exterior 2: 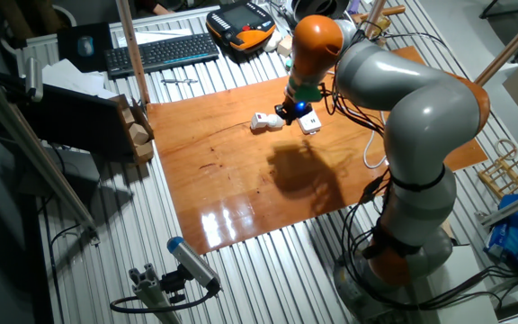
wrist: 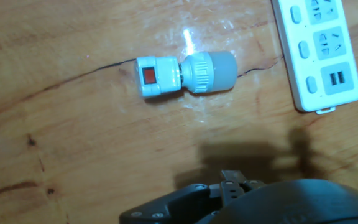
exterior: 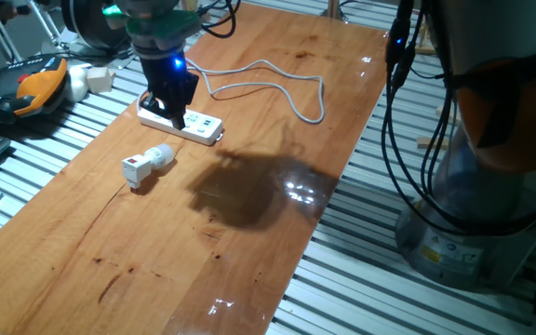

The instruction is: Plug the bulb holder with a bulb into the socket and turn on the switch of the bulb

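The white bulb holder (wrist: 156,77) lies on its side on the wooden table with the stubby white bulb (wrist: 210,71) screwed into it. Its red switch (wrist: 149,76) faces up. The holder also shows in one fixed view (exterior: 137,170) and in the other fixed view (exterior 2: 263,122). The socket, a long white power strip (exterior: 182,121), lies just beyond it and sits at the right of the hand view (wrist: 319,50). My gripper (exterior: 177,117) hangs over bare table, above and beside the bulb, and holds nothing. Its fingers merge into one dark shape.
The strip's white cable (exterior: 277,88) loops across the table behind it. An orange teach pendant (exterior: 35,88), a small white adapter block (exterior: 91,79) and a keyboard (exterior 2: 160,52) lie off the table's far side. The arm's base (exterior 2: 403,252) stands by the table's edge.
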You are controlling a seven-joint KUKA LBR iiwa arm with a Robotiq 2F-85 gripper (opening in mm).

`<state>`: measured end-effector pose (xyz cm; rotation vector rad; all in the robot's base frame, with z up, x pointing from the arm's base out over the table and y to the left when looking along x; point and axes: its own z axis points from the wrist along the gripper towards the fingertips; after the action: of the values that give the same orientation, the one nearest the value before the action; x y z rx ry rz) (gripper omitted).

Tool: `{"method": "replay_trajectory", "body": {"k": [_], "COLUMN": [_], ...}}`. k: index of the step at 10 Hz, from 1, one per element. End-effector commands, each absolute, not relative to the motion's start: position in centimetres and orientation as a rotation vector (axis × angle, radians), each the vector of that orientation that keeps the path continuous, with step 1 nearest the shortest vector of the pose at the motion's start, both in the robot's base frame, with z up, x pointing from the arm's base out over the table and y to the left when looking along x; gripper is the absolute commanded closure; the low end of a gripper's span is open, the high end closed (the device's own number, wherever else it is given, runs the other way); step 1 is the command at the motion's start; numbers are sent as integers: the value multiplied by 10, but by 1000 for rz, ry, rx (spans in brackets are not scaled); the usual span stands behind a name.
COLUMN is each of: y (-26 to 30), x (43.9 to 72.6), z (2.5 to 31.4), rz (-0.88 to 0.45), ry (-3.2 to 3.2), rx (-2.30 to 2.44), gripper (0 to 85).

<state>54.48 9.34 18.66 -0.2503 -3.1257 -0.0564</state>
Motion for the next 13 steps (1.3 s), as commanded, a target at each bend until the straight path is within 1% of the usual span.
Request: {"method": "replay_trajectory", "body": {"k": [1, 4, 6, 10, 13], "y": [93, 93, 94, 102, 110], "x": [545, 545, 546, 564, 575], "z": [186, 186, 186, 170, 155], "rz": [-56, -15, -84, -124, -111], "ry": [-3135, -3144, -3087, -3057, -3031], "rx": [-235, -326, -542, -736, -864], "gripper": [850, 850, 850, 850, 850]}}
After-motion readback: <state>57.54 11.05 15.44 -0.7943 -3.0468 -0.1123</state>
